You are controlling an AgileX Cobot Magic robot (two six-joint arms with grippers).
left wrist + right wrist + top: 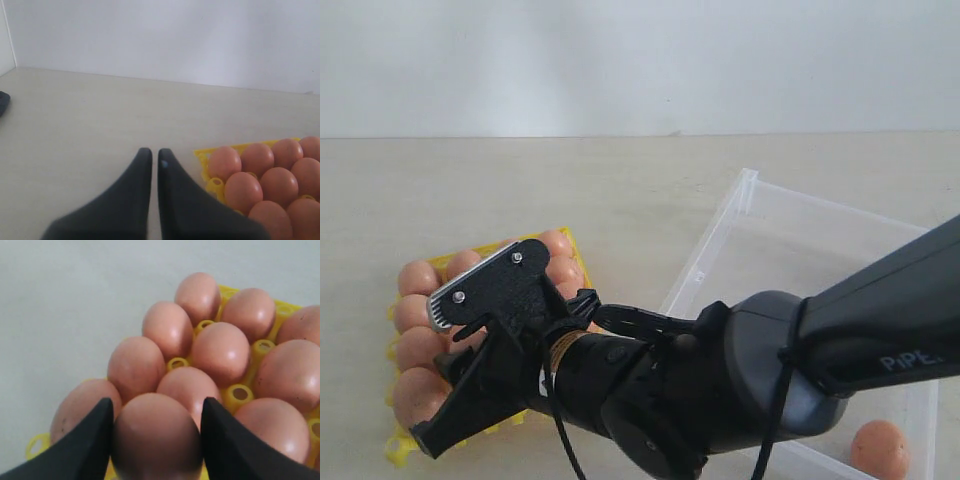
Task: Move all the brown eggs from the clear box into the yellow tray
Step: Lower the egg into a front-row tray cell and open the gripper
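The right gripper (156, 407) reaches across to the yellow tray (398, 448), which sits on the pale table (520, 180) on the left side of the exterior view. Its two dark fingers (90, 440) are clamped on either side of a brown egg (155, 440), touching the shell on both flanks. This held egg is at the near edge of the tray. Its underside is hidden, so it may be seated in a cup or just above one; I cannot tell which. Behind it, the other eggs (170, 327) stand packed in rows in the tray, touching or nearly touching each other, with yellow pegs (241, 392) showing between them.

The clear box (715, 235) lies on the right of the exterior view, just beside the tray and turned at an angle to it. One last egg (880, 450) lies on the box floor near its front corner, well apart from the tray.

The left gripper (155, 152) is held high over bare table, away from the tray. Its fingers are drawn together with only a thin slit between them, holding nothing.
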